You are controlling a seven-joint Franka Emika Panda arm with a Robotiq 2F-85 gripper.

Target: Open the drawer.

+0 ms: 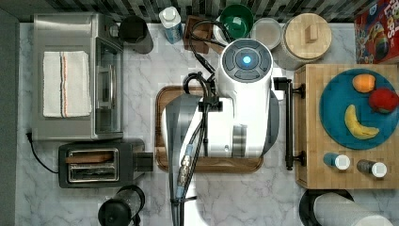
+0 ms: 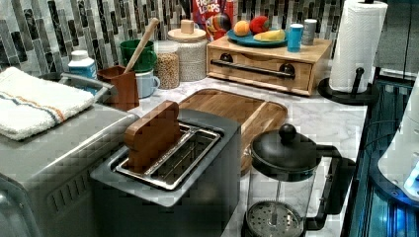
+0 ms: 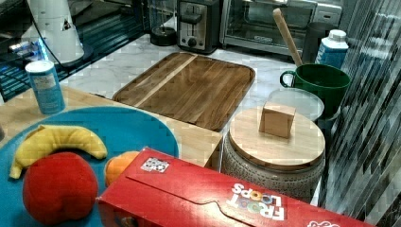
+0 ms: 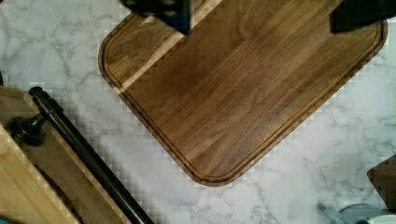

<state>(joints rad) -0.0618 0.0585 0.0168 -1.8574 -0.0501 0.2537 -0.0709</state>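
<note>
Drawer (image 2: 259,71) of light wood, seen shut in the left view, its front flush with the butcher-block cabinet (image 1: 310,127) that carries a blue plate (image 1: 331,110) of toy fruit. A long black bar handle (image 4: 88,156) is fixed across the drawer front on two round posts. In the wrist view the pincer (image 4: 261,16) is cut off by the picture's edge; two dark fingertips (image 4: 170,11) are seen set well apart, with nothing held between them. The pincer hangs above a dark brown cutting board (image 4: 243,88), and the handle lies off to one side of it, across a strip of marble counter (image 4: 154,154), not yet touched.

To do the step well, the pincer would probably be lowered beside the bar, between the two posts, closed around it, and drawn straight away from the cabinet, level, so the drawer does not jam.

In the top view the pincer is hidden under the white arm (image 1: 235,108). How far the drawer sits inside the cabinet cannot be judged.
</note>
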